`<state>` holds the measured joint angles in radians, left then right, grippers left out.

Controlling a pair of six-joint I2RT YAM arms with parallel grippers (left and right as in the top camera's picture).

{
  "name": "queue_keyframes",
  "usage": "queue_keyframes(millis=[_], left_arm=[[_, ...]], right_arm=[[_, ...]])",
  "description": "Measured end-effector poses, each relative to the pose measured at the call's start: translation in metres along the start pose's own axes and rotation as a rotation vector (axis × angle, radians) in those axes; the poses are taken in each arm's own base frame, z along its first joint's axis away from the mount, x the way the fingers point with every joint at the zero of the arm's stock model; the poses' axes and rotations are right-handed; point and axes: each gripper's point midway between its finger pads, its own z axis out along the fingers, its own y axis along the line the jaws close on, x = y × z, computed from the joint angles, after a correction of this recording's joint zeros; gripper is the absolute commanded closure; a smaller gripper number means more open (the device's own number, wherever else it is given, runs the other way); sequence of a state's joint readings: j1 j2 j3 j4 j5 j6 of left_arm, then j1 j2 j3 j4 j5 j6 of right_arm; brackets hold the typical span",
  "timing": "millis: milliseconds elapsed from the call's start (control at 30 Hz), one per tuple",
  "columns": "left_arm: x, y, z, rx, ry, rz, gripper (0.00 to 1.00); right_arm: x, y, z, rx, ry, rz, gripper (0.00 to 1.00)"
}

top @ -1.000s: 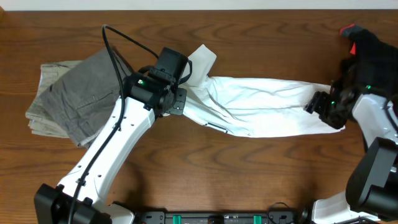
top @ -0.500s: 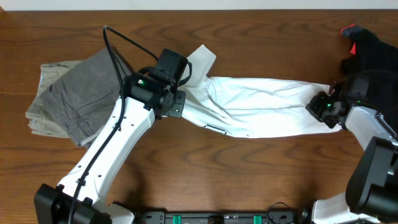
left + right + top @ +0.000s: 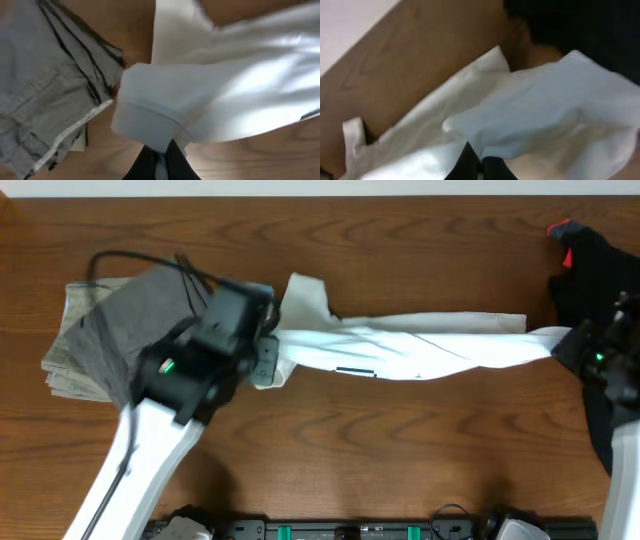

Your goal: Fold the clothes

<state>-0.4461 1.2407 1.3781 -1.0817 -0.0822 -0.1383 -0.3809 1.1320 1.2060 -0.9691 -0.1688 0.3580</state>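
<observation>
Overhead, the left arm (image 3: 150, 442) slants up from the near edge of the desk (image 3: 400, 455), its left gripper (image 3: 262, 360) clenched on one end of the white T-shirt (image 3: 420, 345). The right gripper (image 3: 572, 346) clamps the other end. The shirt stretches across mid-desk, with grey trousers (image 3: 85, 330) at far left.

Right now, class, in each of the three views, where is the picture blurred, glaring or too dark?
Overhead: left arm smeared by blur, table grain crisp. Left wrist: glare bleaches the white T-shirt at the frame's right. Right wrist: soft throughout; the black garment is featureless dark.
</observation>
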Motion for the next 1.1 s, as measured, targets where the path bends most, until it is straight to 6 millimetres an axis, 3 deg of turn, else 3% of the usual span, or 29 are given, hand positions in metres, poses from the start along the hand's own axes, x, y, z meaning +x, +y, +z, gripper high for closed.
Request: queue_keyframes(millis=[167, 400, 567, 667, 733, 900, 933, 1000, 1033, 1100], left_arm=[[-0.008, 0.004, -0.041, 0.027, -0.132, -0.013, 0.94], [-0.044, 0.006, -0.098, 0.052, -0.323, -0.015, 0.94], [-0.068, 0.005, -0.113, 0.060, -0.413, -0.016, 0.94], [-0.081, 0.002, -0.100, 0.048, -0.409, -0.007, 0.94], [-0.094, 0.002, -0.079, 0.032, -0.389, -0.008, 0.94], [-0.141, 0.016, -0.015, -0.027, -0.387, -0.060, 0.92], [-0.153, 0.023, 0.001, -0.041, -0.397, -0.077, 0.85], [-0.166, 0.036, 0.026, -0.070, -0.396, -0.094, 0.56], [-0.168, 0.042, 0.036, -0.083, -0.389, -0.101, 0.38], [-0.166, 0.058, 0.053, -0.114, -0.352, -0.122, 0.17]], right_arm=[[-0.014, 0.003, -0.019, 0.017, -0.048, -0.009, 0.99], [-0.039, 0.013, -0.033, 0.006, -0.107, -0.018, 0.99], [-0.062, 0.024, -0.054, -0.022, -0.194, -0.031, 0.99], [-0.067, 0.025, -0.049, -0.023, -0.195, -0.031, 0.99], [-0.072, 0.025, -0.037, -0.018, -0.180, -0.029, 0.99], [-0.096, 0.032, 0.024, -0.056, -0.146, -0.030, 0.98], [-0.102, 0.035, 0.040, -0.075, -0.141, -0.032, 0.91], [-0.106, 0.037, 0.066, -0.099, -0.120, -0.031, 0.84], [-0.107, 0.037, 0.080, -0.107, -0.106, -0.034, 0.76], [-0.104, 0.034, 0.097, -0.105, -0.074, -0.022, 0.56]])
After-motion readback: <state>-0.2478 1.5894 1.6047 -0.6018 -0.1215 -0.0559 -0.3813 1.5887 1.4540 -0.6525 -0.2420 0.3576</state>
